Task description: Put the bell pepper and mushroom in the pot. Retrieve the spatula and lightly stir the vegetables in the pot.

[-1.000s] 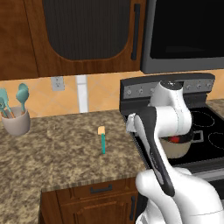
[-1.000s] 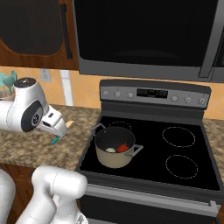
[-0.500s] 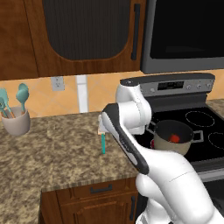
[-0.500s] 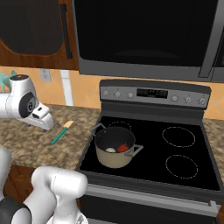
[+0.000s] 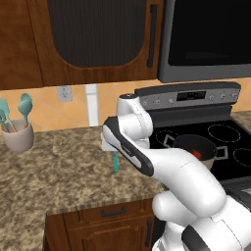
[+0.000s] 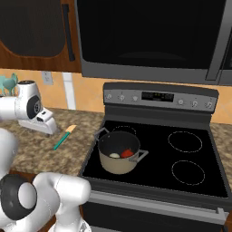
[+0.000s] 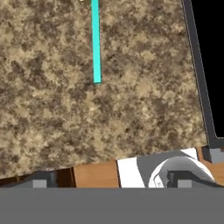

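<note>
The spatula point(image 6: 64, 137) lies flat on the granite counter left of the stove, tan blade toward the wall, teal handle point(image 7: 96, 43) toward the front edge. My gripper point(image 6: 48, 127) hovers just above the counter beside its handle, open and holding nothing; from the left base view the gripper point(image 5: 110, 145) hangs over the spatula point(image 5: 115, 162). The pot point(image 6: 118, 159) stands on the front left burner. Inside it lie the red bell pepper point(image 6: 128, 153) and the pale mushroom point(image 6: 115, 155). The bell pepper point(image 5: 197, 154) lies below the rim of the pot point(image 5: 197, 147).
A beige utensil cup point(image 5: 17, 138) with teal spoon-headed utensils stands at the far left of the counter. The stove's dark edge point(image 7: 199, 70) borders the counter on the right. The wooden cabinet front point(image 7: 94, 174) marks the counter's near edge.
The arm has swung left from beside the pot, across the counter, and now its hand hangs low over the spatula. Pot, pepper, mushroom and spatula have stayed in place.
</note>
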